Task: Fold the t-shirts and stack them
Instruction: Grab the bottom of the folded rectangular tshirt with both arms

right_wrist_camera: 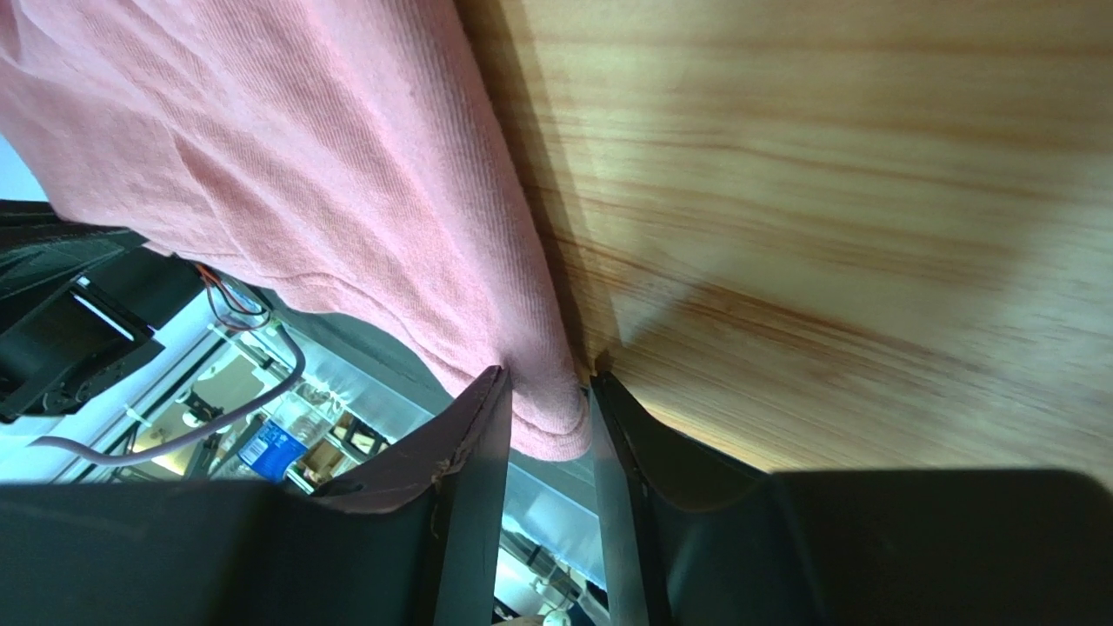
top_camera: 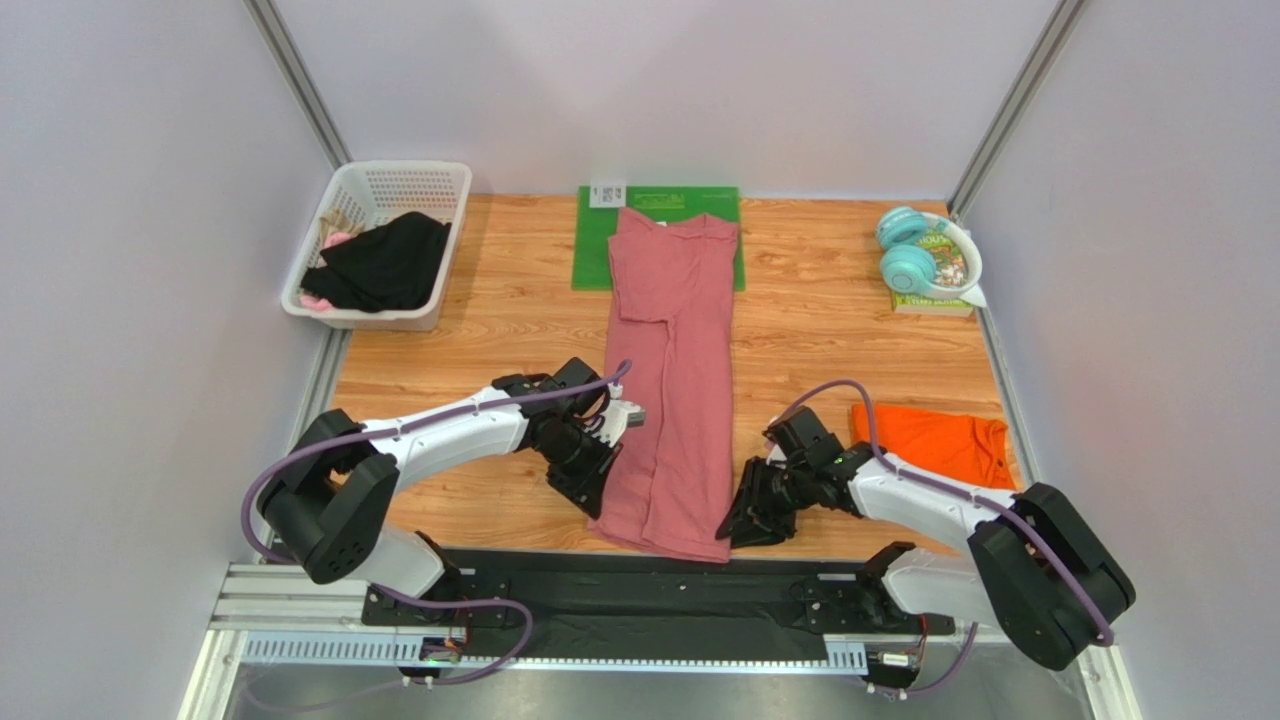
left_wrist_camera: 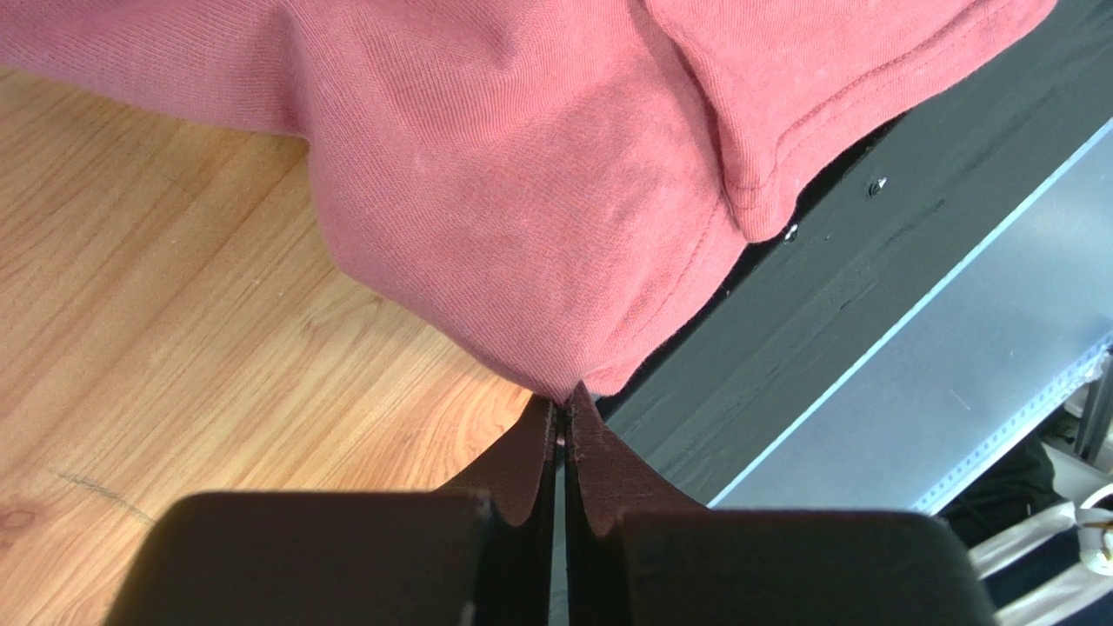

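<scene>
The dusty rose-pink t-shirt lies folded into a long narrow strip, running from the green mat down to the table's near edge. My left gripper is at its lower left edge and is shut on a pinch of the pink cloth, at the fingertips. My right gripper is at the lower right corner. Its jaws stand apart with the pink hem corner between the fingers. The bright orange t-shirt lies folded to the right, behind the right arm.
A white basket with black cloth stands at the back left. Teal headphones and a bowl lie at the back right. A black rail runs along the near edge, just under the shirt's hem.
</scene>
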Controlling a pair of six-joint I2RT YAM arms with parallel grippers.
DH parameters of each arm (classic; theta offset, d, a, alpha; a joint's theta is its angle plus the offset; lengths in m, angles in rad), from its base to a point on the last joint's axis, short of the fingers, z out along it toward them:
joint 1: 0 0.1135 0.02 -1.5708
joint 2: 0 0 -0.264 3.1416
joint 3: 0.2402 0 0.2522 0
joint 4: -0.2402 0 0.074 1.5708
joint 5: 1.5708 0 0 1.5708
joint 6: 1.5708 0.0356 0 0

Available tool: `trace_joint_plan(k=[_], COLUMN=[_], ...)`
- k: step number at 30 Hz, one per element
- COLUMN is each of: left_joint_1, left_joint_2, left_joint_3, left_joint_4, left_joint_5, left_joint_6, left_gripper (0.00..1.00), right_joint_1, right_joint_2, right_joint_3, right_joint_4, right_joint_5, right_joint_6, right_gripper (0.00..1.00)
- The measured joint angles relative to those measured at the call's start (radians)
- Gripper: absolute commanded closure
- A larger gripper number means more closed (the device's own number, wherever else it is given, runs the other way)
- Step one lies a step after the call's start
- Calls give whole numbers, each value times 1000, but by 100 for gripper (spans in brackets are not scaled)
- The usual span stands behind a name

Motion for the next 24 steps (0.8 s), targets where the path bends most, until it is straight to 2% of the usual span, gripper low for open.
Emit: trace_joint_plan(k=[8,15,24], left_joint_1=[0,0,-2], left_joint_2=[0,0,-6], left_joint_3=[0,0,27], left_joint_4=[1,-2,-27], left_joint_5=[3,3,22], left_joint_6=[0,0,15], left_gripper=[100,100,100], right_joint_1=[16,16,31], right_joint_2=[7,-43,-52], right_joint_3=[0,14,95], right_joint_4=[26,-21,-97], right_joint_5=[0,6,5], right_joint_6=[25,37,39], right_gripper=[80,93,94])
